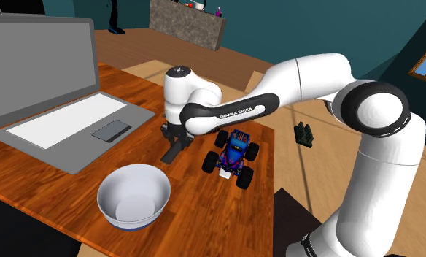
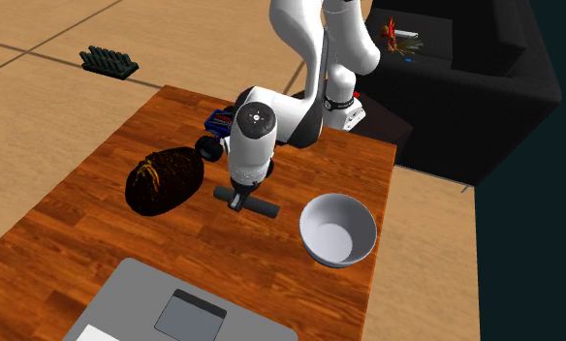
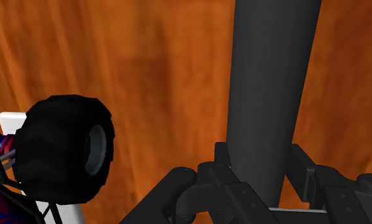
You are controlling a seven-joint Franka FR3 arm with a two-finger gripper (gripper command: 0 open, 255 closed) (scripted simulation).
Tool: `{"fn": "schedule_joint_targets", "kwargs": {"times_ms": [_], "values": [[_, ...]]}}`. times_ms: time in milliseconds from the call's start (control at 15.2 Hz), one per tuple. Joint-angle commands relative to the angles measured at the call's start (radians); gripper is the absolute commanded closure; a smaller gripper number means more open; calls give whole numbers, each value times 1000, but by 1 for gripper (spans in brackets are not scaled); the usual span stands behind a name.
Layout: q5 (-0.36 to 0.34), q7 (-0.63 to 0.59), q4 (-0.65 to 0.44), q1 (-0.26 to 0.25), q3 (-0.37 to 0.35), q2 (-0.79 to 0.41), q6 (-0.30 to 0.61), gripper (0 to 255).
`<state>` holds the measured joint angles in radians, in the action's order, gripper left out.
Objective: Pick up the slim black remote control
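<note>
The jaws pinch the remote [image 3: 274, 76] near one end, a finger pressed to each long side, so the reach and the grip look done. The remote [image 1: 173, 152] sits mid-counter, between the truck [image 1: 232, 155] and the laptop [image 1: 58, 124]. I cannot tell whether it has left the wood of the counter [image 1: 204, 212]; if it has, only barely, so the lift is what remains.

The truck's wheel [image 3: 64, 149] stands just beside the jaws, the tightest spot. In the second exterior view the bowl [image 2: 320, 218] is near the remote's [image 2: 260, 205] free end and a dark lump [image 2: 165, 179] lies on the other side. The counter [image 2: 97, 223] edges are well apart from the grip. Straight up looks open; sideways swings risk the truck or bowl.
</note>
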<state>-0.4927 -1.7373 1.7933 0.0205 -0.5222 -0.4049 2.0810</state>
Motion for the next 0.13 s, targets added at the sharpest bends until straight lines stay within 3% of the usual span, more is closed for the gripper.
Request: {"fn": "schedule_joint_targets", "kwargs": {"times_ms": [0, 66], "values": [[7, 7, -6, 2, -3, 8, -12, 255], [7, 7, -6, 2, -3, 8, -12, 255]]}}
